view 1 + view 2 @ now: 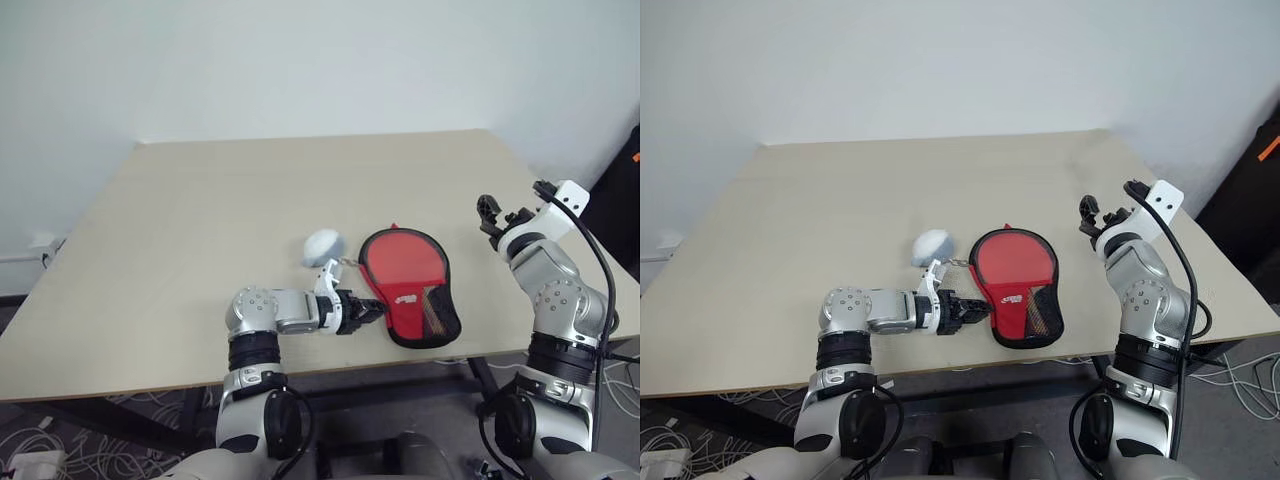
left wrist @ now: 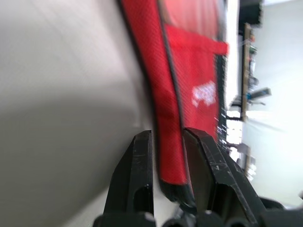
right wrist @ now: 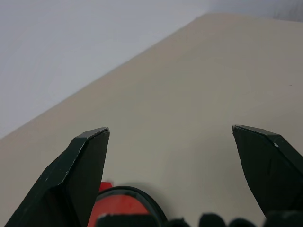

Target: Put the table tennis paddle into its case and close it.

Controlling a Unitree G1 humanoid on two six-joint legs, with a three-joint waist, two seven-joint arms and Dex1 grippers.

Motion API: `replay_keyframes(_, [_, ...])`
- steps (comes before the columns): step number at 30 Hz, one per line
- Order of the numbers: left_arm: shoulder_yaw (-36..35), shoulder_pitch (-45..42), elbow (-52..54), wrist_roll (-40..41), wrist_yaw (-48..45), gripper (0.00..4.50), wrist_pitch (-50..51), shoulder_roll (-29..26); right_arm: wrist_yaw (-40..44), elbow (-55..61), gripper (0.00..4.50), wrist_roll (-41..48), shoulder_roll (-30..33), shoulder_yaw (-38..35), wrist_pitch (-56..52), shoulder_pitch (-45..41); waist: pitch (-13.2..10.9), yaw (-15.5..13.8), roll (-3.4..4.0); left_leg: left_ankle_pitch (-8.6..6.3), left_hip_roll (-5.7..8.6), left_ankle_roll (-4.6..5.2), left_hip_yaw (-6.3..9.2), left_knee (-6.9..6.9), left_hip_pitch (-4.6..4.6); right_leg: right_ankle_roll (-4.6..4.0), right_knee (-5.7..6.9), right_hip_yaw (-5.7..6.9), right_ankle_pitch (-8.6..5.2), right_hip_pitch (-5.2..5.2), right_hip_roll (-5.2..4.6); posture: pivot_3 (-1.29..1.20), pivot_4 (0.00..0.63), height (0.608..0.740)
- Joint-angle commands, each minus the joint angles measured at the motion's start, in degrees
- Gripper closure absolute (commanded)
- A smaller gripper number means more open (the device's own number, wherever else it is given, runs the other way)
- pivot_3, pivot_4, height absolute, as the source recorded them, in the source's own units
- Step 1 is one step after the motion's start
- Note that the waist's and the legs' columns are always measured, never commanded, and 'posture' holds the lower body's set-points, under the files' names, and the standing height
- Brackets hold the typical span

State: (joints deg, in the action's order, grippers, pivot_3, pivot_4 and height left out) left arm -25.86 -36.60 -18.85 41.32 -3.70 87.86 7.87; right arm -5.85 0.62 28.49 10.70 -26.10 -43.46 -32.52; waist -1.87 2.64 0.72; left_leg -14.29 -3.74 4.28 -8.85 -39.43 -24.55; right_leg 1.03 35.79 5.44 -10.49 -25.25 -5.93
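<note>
Left tool [image 2: 165,142] opening at case [image 1: 410,285] edge

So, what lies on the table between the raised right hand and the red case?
Nothing. In the left eye view only bare table separates the right hand, open and raised, from the case. The ball sits on the case's other side.

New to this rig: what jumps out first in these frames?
The red case lies flat near the table's front edge, the brightest thing on the pale top. The left claw is slightly open at the case's black-piped rim, while the right claw hangs wide open above the table's right side. A small whitish ball sits just left of the case.
</note>
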Motion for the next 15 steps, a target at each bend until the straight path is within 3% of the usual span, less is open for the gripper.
replay_keyframes(1, [3.4, -2.4, 1.4, 0.6, -3.1, 3.03, -2.0, 1.3, 0.3, 1.4, 0.00, -0.5, 1.1, 0.6, 1.5, -0.8, 0.0, 0.0, 0.00, 0.00, 0.00, 0.00, -0.01, 0.00, 0.00, 0.00, -0.01, 0.00, 0.00, 0.01, 0.00, 0.00, 0.000, 0.724])
replay_keyframes(2, [3.9, -2.6, 1.0, 0.4, -3.5, 2.87, -2.6, 1.2, 0.2, 1.4, 0.00, -0.6, 1.1, 0.7, 1.4, -0.7, 0.0, 0.0, 0.00, 0.00, 0.00, 0.00, -0.03, 0.00, 0.00, 0.00, -0.01, -0.01, 0.00, 0.01, -0.01, 0.00, 0.000, 0.724])
replay_keyframes(10, [-0.1, -6.5, -7.3, -0.2, -1.0, 0.20, -5.3, 1.9, 0.0, 2.1, 0.00, -0.4, 1.7, 0.3, 1.1, -0.1, 0.0, 0.0, -0.01, 0.00, 0.01, 0.00, 0.03, -0.02, 0.02, 0.12, -0.02, 0.02, -0.07, 0.07, -0.01, 0.00, 0.000, 0.724])
replay_keyframes(15, [-0.8, -8.4, -12.0, 0.2, -0.3, 0.20, -8.8, 3.2, -0.2, 1.9, 0.00, -0.4, 1.6, 0.4, 1.4, 0.3, 0.0, -0.1, -0.01, 0.00, 0.01, 0.01, 0.11, -0.12, 0.05, 0.13, -0.02, 0.10, -0.08, 0.18, -0.01, 0.00, 0.000, 0.724])
